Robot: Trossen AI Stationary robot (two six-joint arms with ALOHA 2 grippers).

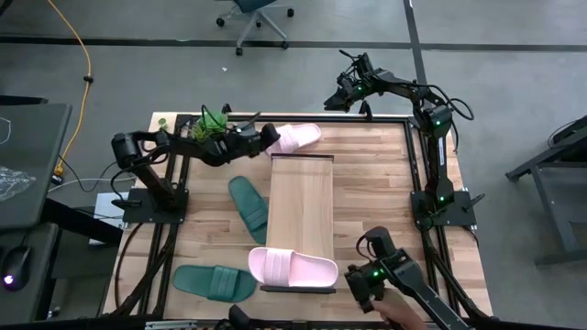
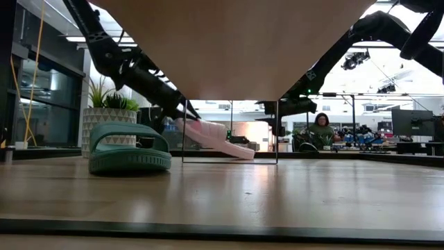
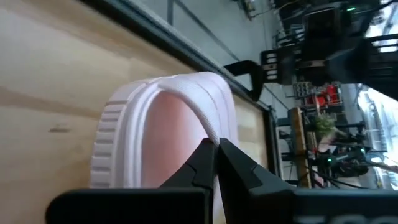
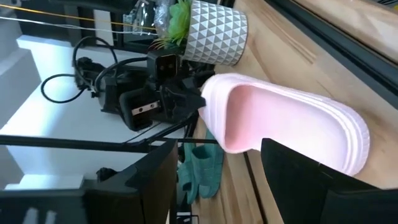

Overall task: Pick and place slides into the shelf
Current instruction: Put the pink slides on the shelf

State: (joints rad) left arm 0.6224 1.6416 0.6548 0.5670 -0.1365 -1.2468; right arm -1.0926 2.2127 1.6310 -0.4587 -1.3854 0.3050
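The pink slide (image 1: 298, 137) looked light and rubbery, soft enough to flex, so the edge of its strap, at the toe end, seemed the best place to pinch. It was pale pink with a ribbed sole edge, lying at the table's far edge just beyond the shelf (image 1: 301, 197), one end lifted in the low view. The left gripper (image 3: 216, 163) was clamped shut on the strap's edge. The right gripper (image 4: 214, 180) hovered by the slide's other end, fingers wide apart, holding nothing
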